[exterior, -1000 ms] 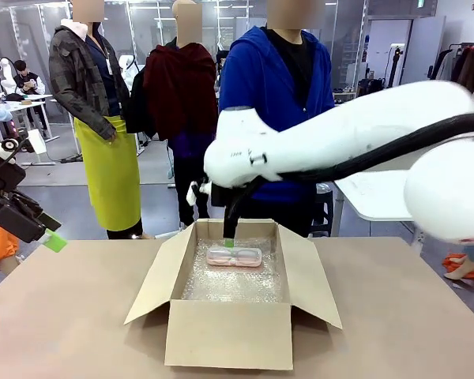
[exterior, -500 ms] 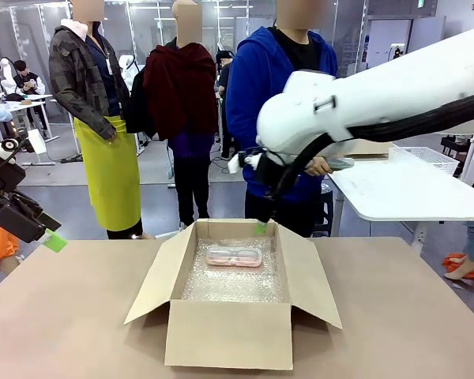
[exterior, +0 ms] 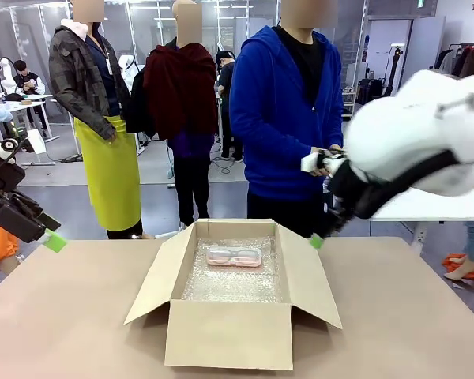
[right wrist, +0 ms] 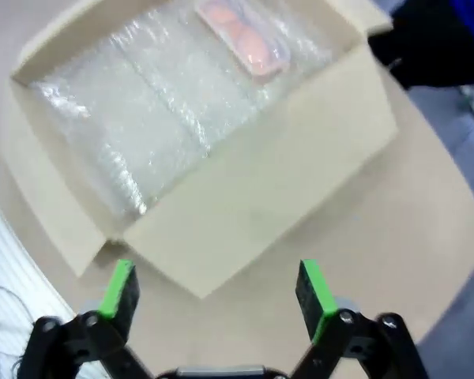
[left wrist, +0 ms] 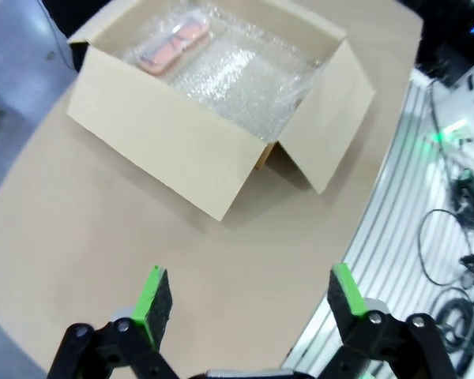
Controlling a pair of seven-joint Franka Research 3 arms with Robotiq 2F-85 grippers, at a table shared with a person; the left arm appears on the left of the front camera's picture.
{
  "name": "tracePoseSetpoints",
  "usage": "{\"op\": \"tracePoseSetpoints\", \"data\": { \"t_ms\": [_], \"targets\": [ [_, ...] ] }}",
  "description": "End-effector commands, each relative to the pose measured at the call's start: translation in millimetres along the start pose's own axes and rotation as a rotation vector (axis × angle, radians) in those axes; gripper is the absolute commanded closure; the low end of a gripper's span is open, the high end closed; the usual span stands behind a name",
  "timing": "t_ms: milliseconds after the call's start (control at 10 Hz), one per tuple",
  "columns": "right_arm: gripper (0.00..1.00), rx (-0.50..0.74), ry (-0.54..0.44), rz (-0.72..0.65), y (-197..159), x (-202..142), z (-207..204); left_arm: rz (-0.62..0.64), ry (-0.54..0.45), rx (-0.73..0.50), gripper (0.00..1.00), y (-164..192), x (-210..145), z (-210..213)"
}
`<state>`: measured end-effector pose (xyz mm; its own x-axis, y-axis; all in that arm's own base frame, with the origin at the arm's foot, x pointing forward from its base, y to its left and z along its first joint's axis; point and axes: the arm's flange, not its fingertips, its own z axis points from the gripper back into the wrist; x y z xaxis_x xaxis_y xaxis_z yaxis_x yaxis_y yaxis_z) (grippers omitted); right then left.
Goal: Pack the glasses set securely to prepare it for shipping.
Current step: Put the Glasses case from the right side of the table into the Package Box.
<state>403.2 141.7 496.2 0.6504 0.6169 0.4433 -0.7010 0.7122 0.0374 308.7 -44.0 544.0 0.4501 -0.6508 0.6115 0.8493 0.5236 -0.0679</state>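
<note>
Your right claw [exterior: 319,238] hangs wide open and empty, tipped downward beside the box [exterior: 229,335] at its far right corner; your left claw [left wrist: 249,294], equally spread, hovers empty at left.

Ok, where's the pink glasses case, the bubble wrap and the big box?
pink glasses case [exterior: 234,256]: front view, middle of its lid.
cardboard box [exterior: 227,335]: front view, its near outer wall.
bubble wrap [exterior: 231,286]: front view, bare patch in front of the case.
</note>
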Motion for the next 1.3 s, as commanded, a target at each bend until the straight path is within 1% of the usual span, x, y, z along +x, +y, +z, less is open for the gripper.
{"op": "tracePoseSetpoints", "data": {
  "t_ms": [0, 200, 300, 400, 500, 600, 700, 1200],
  "targets": [
    [0.00, -0.081, 0.029, -0.160, 19, -44, 32, -0.022, -0.020, -0.019, 0.00, 1, -1, 1],
    [0.00, -0.120, 0.049, -0.297, 27, -97, 66, -0.022, -0.020, -0.019, 0.00, 1, -1, 1],
    [0.00, -0.129, 0.077, -0.364, 33, -116, 83, -0.022, -0.020, -0.019, 0.00, 1, -1, 1],
    [0.00, -0.090, 0.046, -0.407, 37, -126, 93, -0.022, -0.020, -0.019, 0.00, 1, -1, 1],
    [0.00, -0.077, 0.042, -0.437, 37, -134, 95, -0.022, -0.020, -0.019, 0.00, 1, -1, 1],
    [0.00, 0.001, -0.011, -0.446, 36, -136, 84, -0.022, -0.020, -0.019, 0.00, 1, -1, 1],
    [0.00, -0.096, 0.061, -0.387, 23, -108, 106, -0.022, -0.020, -0.019, 0.00, 1, -1, 1],
    [0.00, -0.096, 0.061, -0.387, 23, -108, 106, -0.022, -0.020, -0.019, 0.00, 1, -1, 1]
  ]
}}
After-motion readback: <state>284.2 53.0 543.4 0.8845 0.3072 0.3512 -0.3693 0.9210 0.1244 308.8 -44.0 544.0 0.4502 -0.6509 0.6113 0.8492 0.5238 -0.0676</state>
